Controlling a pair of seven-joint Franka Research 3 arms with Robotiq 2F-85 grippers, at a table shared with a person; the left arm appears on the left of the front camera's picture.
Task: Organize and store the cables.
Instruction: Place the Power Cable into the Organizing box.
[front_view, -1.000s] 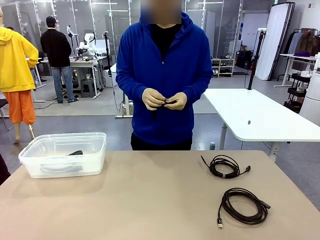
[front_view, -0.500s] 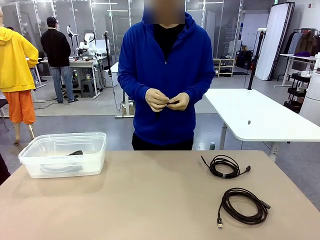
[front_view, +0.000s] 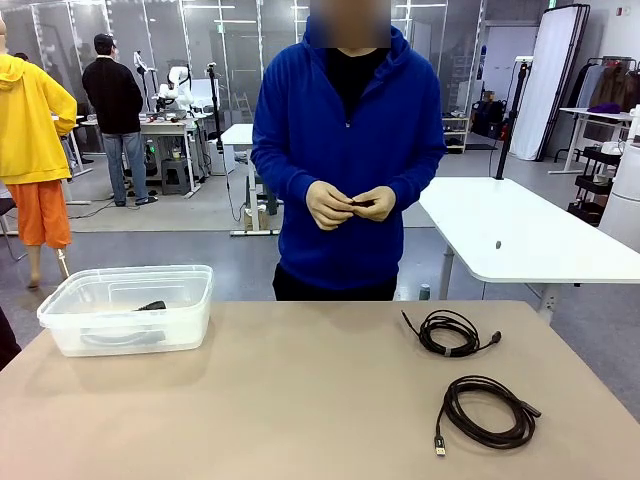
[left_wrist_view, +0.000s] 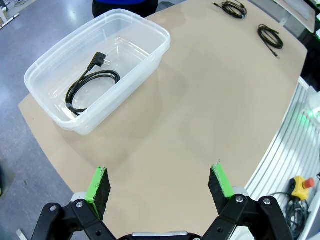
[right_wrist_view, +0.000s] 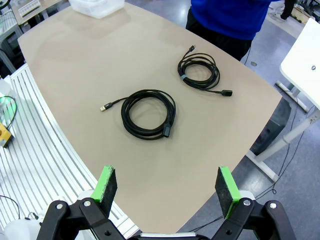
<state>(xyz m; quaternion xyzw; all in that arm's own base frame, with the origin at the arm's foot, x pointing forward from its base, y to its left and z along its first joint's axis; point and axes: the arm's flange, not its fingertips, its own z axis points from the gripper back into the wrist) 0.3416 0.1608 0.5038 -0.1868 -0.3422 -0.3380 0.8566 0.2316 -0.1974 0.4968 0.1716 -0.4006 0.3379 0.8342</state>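
The left fingers (left_wrist_view: 100, 192) stand wide apart with nothing between them, above the bench (left_wrist_view: 200, 100). Ahead and to their left sits a clear bin (left_wrist_view: 145, 70) with one coiled cable (left_wrist_view: 92, 87) inside. The right fingers (right_wrist_view: 106, 187) are equally wide and empty. Just ahead of them lies a thick coil (right_wrist_view: 147, 114), and beyond it a thinner coil (right_wrist_view: 200, 72).
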